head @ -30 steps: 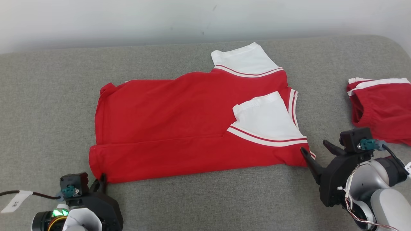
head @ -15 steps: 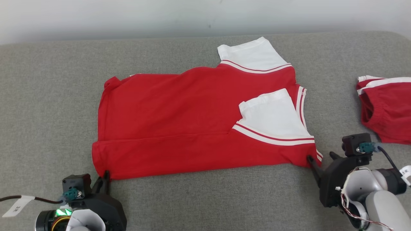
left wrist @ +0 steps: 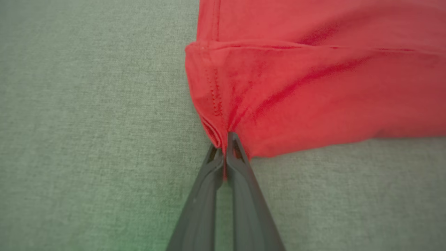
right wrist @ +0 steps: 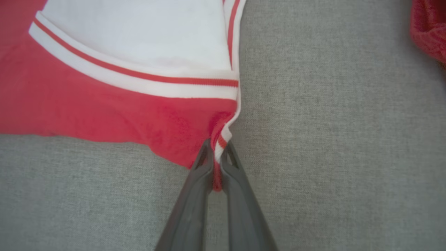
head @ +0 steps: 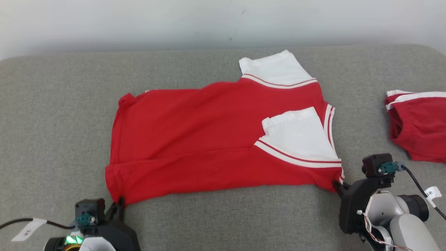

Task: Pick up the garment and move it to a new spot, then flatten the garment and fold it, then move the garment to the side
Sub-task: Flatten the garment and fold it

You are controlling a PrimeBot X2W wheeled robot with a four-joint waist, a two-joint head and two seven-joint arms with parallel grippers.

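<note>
Left gripper and right gripper each clamp a near corner of the garment; another red cloth is cropped at the frame edge.

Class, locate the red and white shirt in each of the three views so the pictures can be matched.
Head view: shirt lies centre, on the grey cushion.
Left wrist view: upper right, its hem corner pinched by left gripper.
Right wrist view: upper left, its striped corner pinched by right gripper.
Shared landmark: the grey cushion.
</note>
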